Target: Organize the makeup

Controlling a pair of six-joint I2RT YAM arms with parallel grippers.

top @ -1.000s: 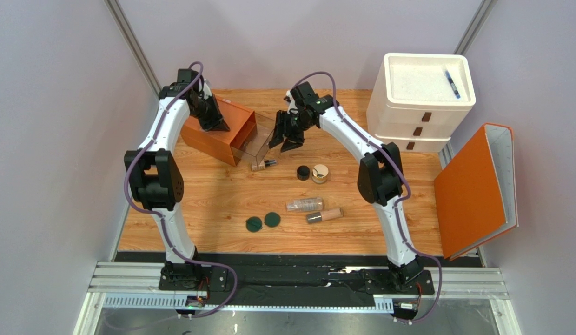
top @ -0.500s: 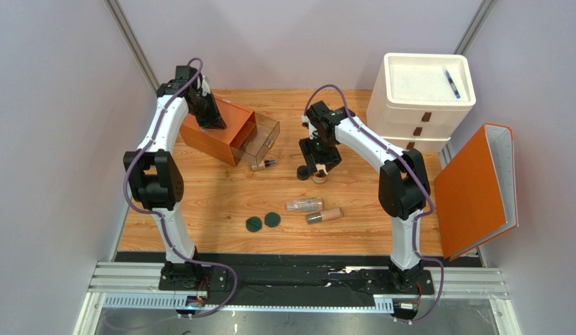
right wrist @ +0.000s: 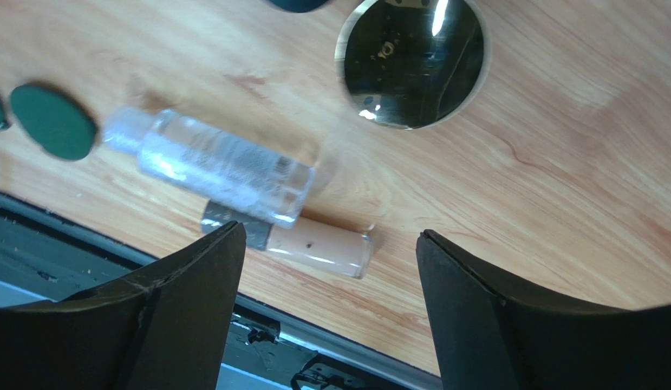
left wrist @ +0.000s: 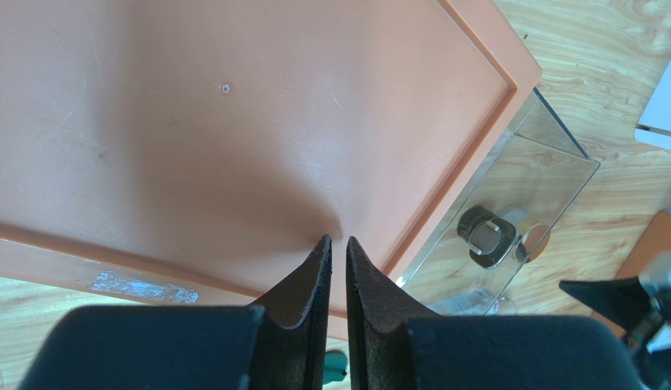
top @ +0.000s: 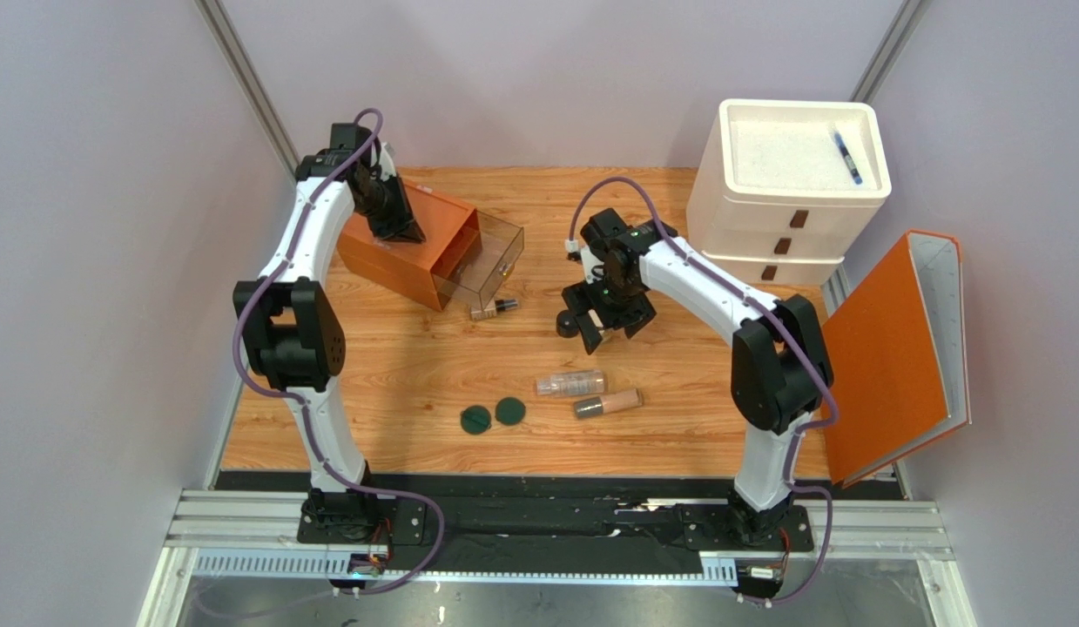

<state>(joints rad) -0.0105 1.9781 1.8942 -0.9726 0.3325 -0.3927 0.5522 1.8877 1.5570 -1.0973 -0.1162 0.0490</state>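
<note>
My right gripper (top: 599,321) is open and empty, hovering low over the spot by the black round cap (top: 567,323). The tan jar is hidden under it in the top view. In the right wrist view its shiny round top (right wrist: 412,61) lies ahead of the open gripper (right wrist: 330,240). A clear bottle (top: 571,383) (right wrist: 216,166) and a beige bottle (top: 607,404) (right wrist: 318,248) lie side by side. A third small bottle (top: 493,310) lies by the drawer. Two green discs (top: 475,419) (top: 510,410) lie nearer. My left gripper (top: 398,229) (left wrist: 338,241) is shut, tips on the orange box.
The orange drawer box (top: 407,244) (left wrist: 233,122) has its clear drawer (top: 486,261) (left wrist: 509,187) pulled out. A white drawer unit (top: 786,196) with a blue pen (top: 845,154) on top stands at the back right. An orange binder (top: 898,353) leans at the right edge.
My right arm has swung from the drawer front to the right and toward the near side, over the cap and jar. The left arm has not moved.
</note>
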